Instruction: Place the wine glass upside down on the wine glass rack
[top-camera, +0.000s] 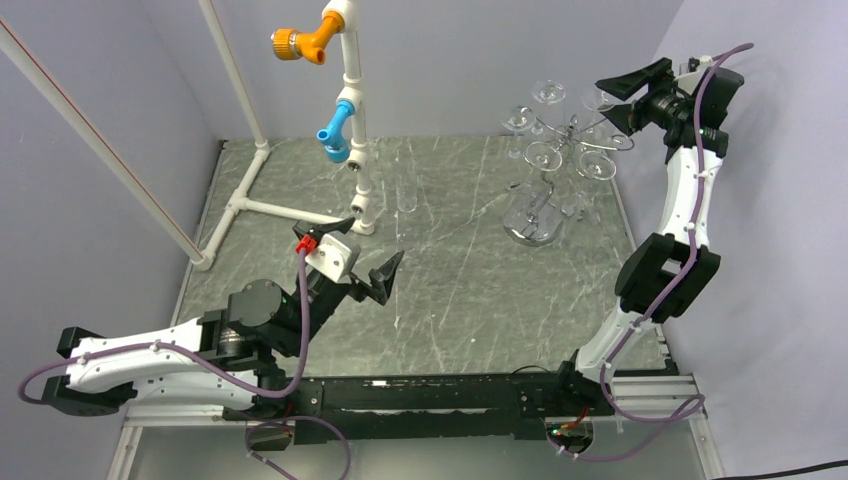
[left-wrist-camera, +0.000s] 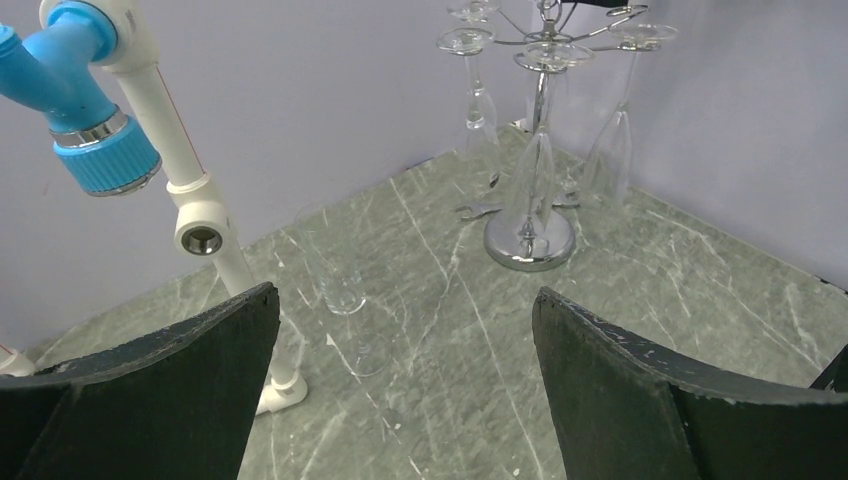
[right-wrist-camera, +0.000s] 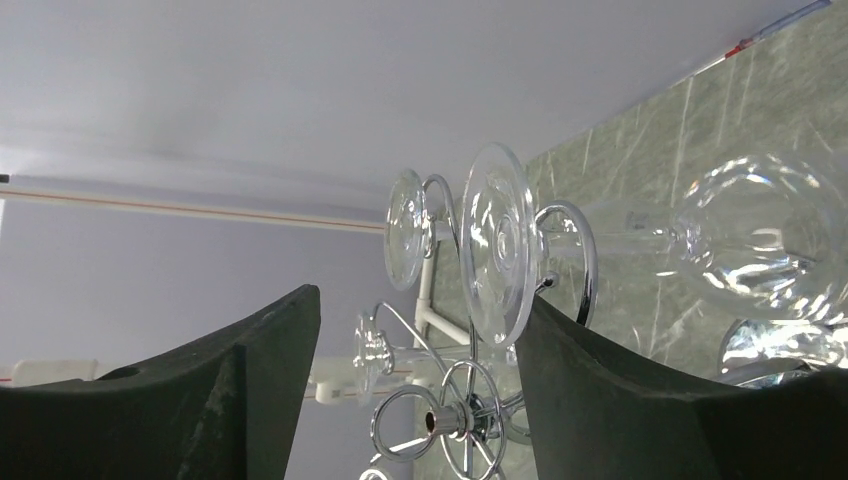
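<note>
Right gripper (right-wrist-camera: 418, 300), jaws parted, flanks the foot of the wine glass (right-wrist-camera: 745, 240) hanging bowl-down from a loop of the wine glass rack (right-wrist-camera: 440, 420), other hung glasses (right-wrist-camera: 405, 243) alongside. Left gripper (left-wrist-camera: 405, 292) gapes wide well away, near the white pipe frame (left-wrist-camera: 215, 235).

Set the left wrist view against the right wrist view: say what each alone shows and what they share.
Left wrist only: the blue fitting, a glass standing upright on the table, and the round base of the wine glass rack. Right wrist only: the rack's looped arms from close up, with the foot of a hung wine glass beside the open right gripper. Both: the rack, glasses hanging upside down on it, the grey table.
</note>
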